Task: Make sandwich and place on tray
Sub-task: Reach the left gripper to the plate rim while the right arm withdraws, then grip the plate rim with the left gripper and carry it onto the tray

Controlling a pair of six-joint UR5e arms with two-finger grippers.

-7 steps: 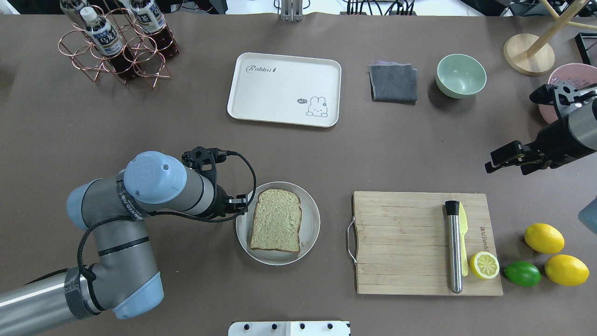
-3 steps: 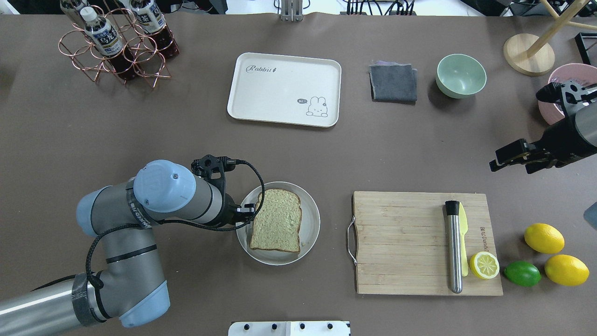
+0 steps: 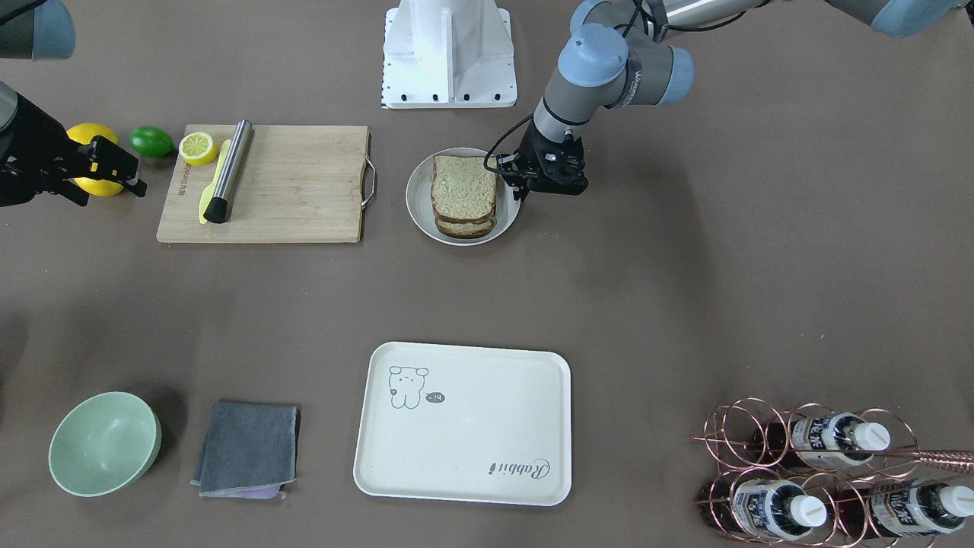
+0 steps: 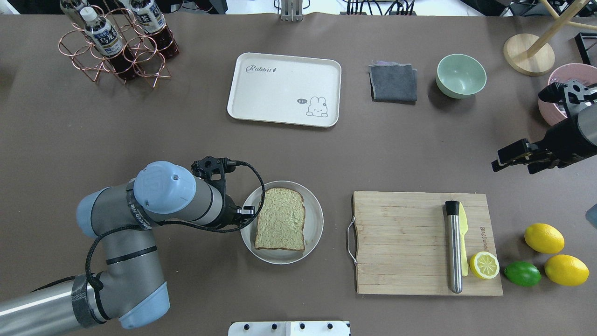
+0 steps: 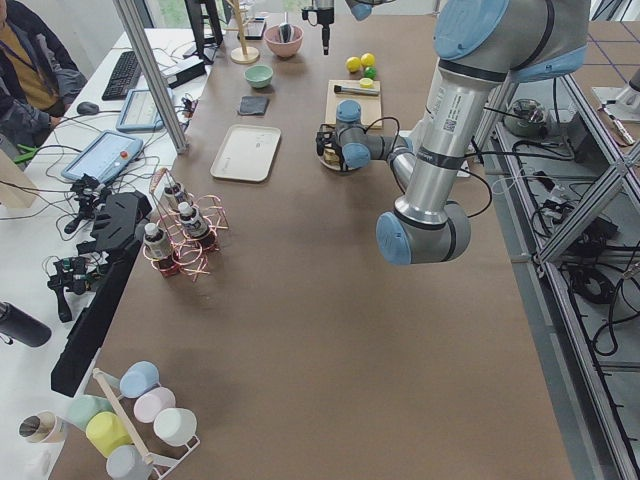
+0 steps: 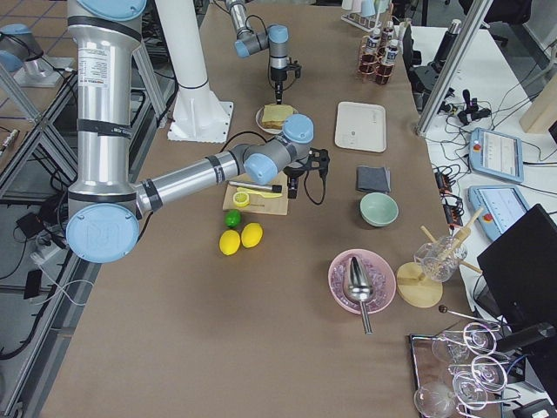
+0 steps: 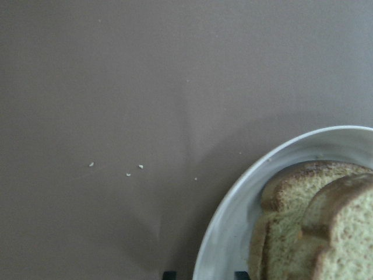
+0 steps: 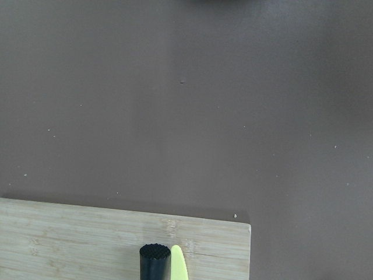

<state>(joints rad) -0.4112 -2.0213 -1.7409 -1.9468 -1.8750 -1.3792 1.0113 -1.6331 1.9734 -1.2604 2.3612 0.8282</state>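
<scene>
A stack of speckled bread slices (image 4: 280, 219) with brown crusts lies on a round white plate (image 4: 315, 219) at the table's middle front. It also shows in the front view (image 3: 464, 186) and the left wrist view (image 7: 338, 233). No egg shows. My left gripper (image 4: 247, 212) is at the plate's left edge, with its fingertips on either side of the plate's rim (image 7: 233, 216), closing on it. The cream tray (image 4: 284, 88) lies bare farther back. My right gripper (image 4: 497, 161) hangs open and empty over the table, beyond the cutting board's far right corner.
The wooden cutting board (image 4: 401, 242) holds a metal rod (image 4: 453, 247), a yellow knife and a lemon half. Two lemons and a lime (image 4: 522, 273) lie to its right. A grey cloth (image 4: 393, 83), a green bowl (image 4: 461, 75) and a bottle rack (image 4: 112, 44) stand along the back.
My left arm moved right until its gripper reached the plate's rim, and the plate with the bread then shifted slightly right. My right gripper drifted a little to the right.
</scene>
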